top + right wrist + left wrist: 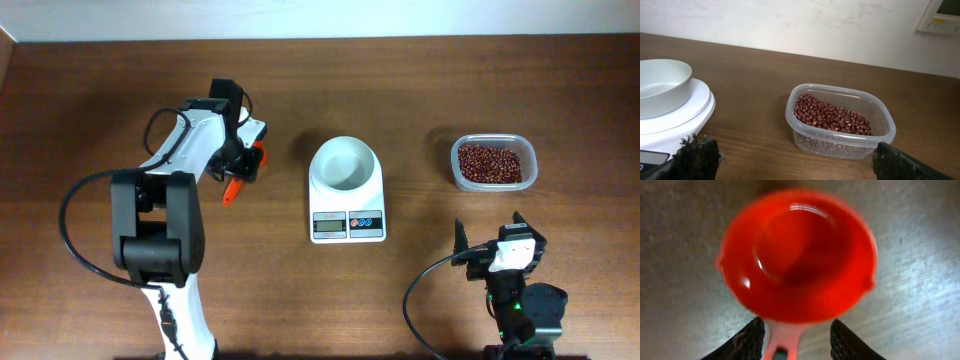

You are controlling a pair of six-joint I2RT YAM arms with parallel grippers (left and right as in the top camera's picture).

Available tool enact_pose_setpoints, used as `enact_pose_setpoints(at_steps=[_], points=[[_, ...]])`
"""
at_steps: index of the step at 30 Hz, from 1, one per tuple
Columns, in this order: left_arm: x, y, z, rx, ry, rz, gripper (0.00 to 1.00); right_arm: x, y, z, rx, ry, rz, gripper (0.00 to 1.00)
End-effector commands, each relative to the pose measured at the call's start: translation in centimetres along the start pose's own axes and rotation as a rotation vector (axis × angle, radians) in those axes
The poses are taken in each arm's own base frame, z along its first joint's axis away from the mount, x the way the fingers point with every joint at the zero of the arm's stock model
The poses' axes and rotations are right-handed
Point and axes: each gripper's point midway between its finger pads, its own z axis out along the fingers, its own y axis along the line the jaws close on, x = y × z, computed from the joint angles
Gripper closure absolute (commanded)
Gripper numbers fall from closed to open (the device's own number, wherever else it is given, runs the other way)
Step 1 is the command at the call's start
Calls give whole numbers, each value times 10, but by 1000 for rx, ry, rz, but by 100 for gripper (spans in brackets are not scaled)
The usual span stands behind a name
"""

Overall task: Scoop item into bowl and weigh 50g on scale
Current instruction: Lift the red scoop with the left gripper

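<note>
Left of the scale (347,212), the left gripper (240,165) hangs over a red scoop (797,260) above the brown desk (100,100). Its fingers (747,342) stand apart on either side of the scoop's handle, a gap showing on one side, not clamped. On the scale itself sits the white bowl (345,165), its inside plain white. Right of the scale, well apart from the bowl, the red-brown beans (490,163) lie heaped in a clear plastic container (533,165). Also right of the scale, nearer the desk's front edge, the right gripper (488,243) waits with its jaws spread wide, gripping nothing.
</note>
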Motion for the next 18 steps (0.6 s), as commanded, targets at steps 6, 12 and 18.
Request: enact_pose_setpoints(at_steps=[6,12,18], points=[[-10,-1,6,3,-50,-25,61,2,2,0,-10,1,1,1],[-11,-1,6,2,-57,-26,84,-2,3,0,-13,-12,0,1],[-38,-7,-27,88,-140,-277,100,-52,-2,-10,-8,-104,67,1]])
